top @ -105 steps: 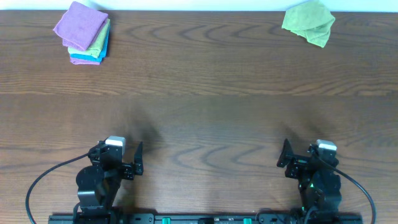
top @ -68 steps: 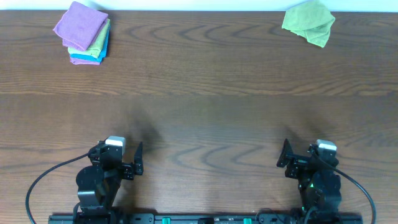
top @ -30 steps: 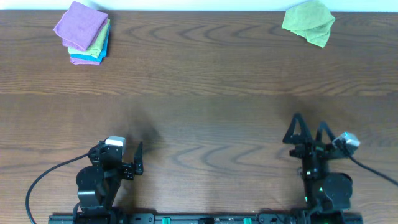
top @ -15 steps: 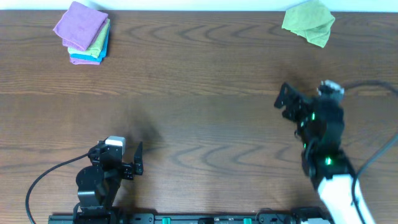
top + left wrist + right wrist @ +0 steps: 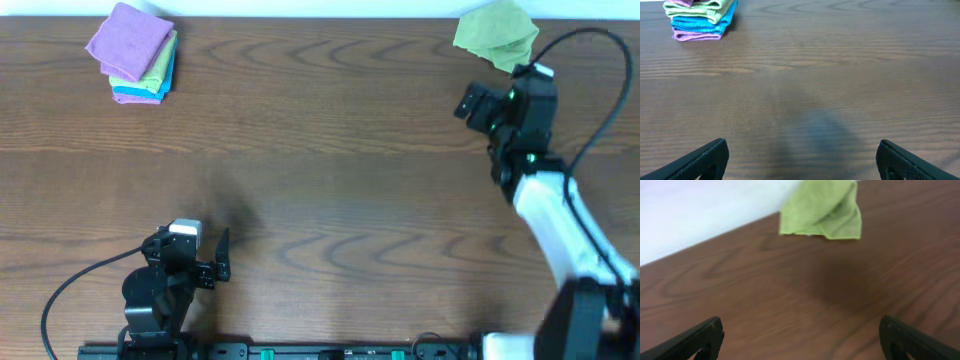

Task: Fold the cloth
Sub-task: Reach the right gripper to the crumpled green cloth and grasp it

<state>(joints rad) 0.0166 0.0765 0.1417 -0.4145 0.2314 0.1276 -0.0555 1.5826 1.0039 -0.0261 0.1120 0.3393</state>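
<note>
At far right corner of tabletop [image 5: 320,150], crumpled green cloth [image 5: 495,35]: judged soft, light; take by a loose corner. Right claw [image 5: 800,339] spread nearby; left claw [image 5: 800,157] spread.

Cloth [image 5: 495,36] far right; folded stack [image 5: 135,55] far left; right gripper [image 5: 470,103] in front of cloth, seemingly apart.

Top of green cloth [image 5: 822,210] off-frame

overhead: straight down on the whole table [image 5: 320,150]
left wrist: low, facing forward — folded stack [image 5: 699,20] far off, shared with overhead
right wrist: low, tilted — green cloth [image 5: 822,210] near, shared with overhead
</note>
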